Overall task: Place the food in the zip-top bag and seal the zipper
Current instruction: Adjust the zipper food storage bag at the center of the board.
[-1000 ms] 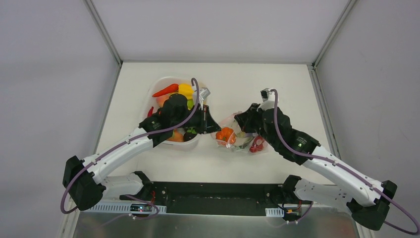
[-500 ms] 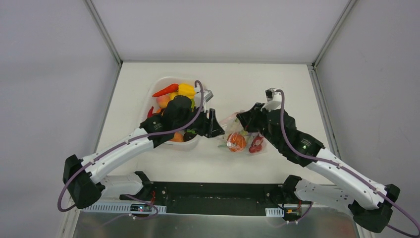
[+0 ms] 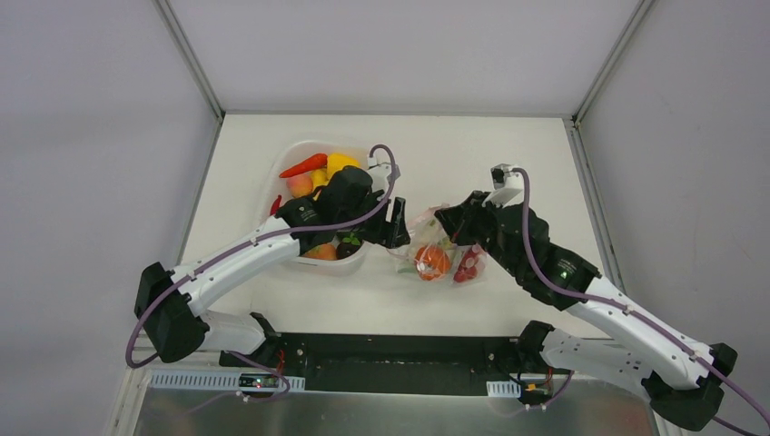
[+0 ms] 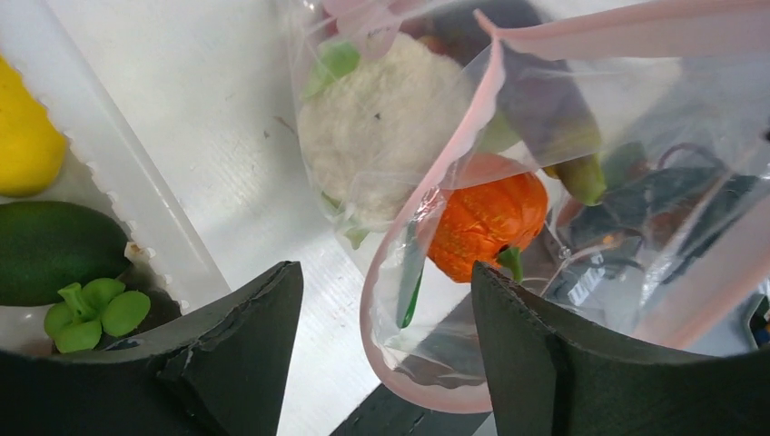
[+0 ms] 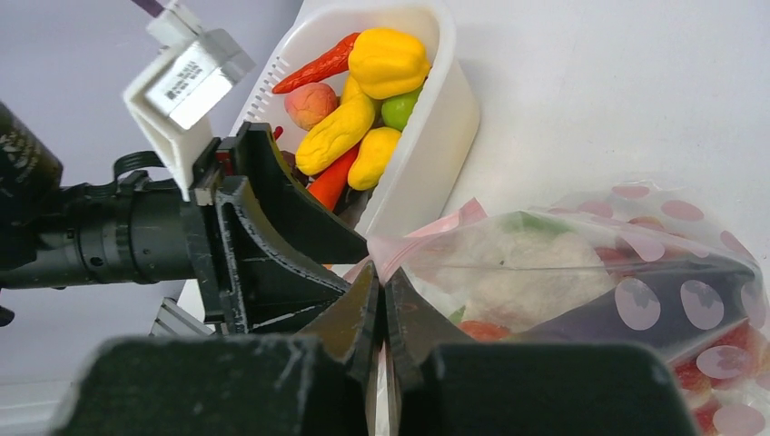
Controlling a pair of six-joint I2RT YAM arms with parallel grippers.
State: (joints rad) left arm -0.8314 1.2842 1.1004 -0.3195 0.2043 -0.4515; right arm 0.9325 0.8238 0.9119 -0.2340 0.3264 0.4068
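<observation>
Two risks. The left gripper [image 4: 386, 282] is spread and empty, with the looping lip of the clear crinkly zip-top bag [image 3: 436, 256] right between its fingers. Pulling back could snag that lip and drag the bag. The right gripper [image 5: 381, 286] is pressed together on the thin pink zipper strip [image 5: 427, 238], pinching one lip only, so a slip would likely collapse the mouth.

The bag lies on the white surface [image 3: 454, 154] beside the white rectangular plastic tub [image 5: 449, 118], which holds plenty more toy food [image 5: 386, 59].

The left wrist view shows inside the bag: glossy orange pumpkin [image 4: 486, 218], white cauliflower [image 4: 381, 127]. The right wrist view shows the pinch and the tub contents.
</observation>
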